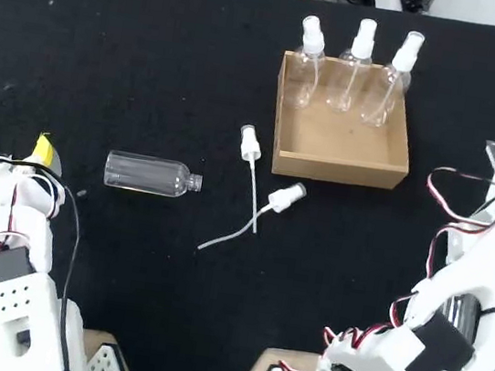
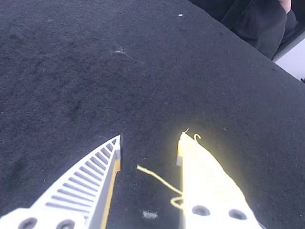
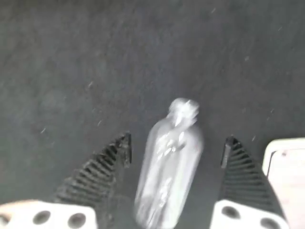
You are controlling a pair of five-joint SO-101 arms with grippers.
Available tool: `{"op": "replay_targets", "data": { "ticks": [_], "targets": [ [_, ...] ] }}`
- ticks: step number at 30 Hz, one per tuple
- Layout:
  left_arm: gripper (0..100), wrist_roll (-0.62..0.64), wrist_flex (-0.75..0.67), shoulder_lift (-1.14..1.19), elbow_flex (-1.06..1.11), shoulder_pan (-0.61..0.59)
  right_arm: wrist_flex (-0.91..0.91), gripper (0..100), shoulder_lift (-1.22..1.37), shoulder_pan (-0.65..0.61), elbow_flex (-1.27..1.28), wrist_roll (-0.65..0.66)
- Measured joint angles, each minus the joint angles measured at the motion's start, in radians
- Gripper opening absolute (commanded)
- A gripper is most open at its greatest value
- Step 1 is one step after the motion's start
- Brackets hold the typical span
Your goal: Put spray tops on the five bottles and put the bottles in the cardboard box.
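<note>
Between the parted jaws of my right pincer [image 3: 178, 140] a clear bottle [image 3: 167, 176] lies on the counter [image 3: 57, 57], light, thin-walled and slick by my guess, so I'd squeeze its mid-body gently, while my left pincer [image 2: 150, 138] hangs spread over bare cloth.

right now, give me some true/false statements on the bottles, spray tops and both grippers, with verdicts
1. Three capped bottles stand in the cardboard box. True.
2. The lying bottle on the cloth wears a spray top. False: its neck is bare.
3. Two loose spray tops lie outside the box. True.
4. The left gripper is shut on a spray top. False: it is open over bare cloth.
5. Another bottle sits between the right gripper's open fingers. True.
</note>
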Motion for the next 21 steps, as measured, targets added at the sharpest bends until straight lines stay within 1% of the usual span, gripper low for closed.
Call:
{"op": "replay_targets", "data": {
  "ticks": [2, 4, 8, 12, 16, 21],
  "targets": [
    [19, 0.000, 0.000, 0.000, 0.000, 0.000, 0.106, 27.9, 0.000, 0.000, -0.029, 0.017],
    [19, 0.000, 0.000, 0.000, 0.000, 0.000, 0.160, 27.9, 0.000, 0.008, -0.031, 0.028],
    [19, 0.000, 0.000, 0.000, 0.000, 0.000, 0.163, 27.5, 0.055, 0.074, -0.031, 0.029],
    [19, 0.000, 0.000, 0.000, 0.000, 0.000, 0.163, 23.6, 0.140, 0.115, -0.072, 0.060],
    [19, 0.000, 0.000, 0.000, 0.000, 0.000, 0.163, 24.0, 0.210, 0.164, -0.123, 0.075],
    [19, 0.000, 0.000, 0.000, 0.000, 0.000, 0.163, 24.0, 0.293, 0.183, -0.133, 0.077]
  ]
}}
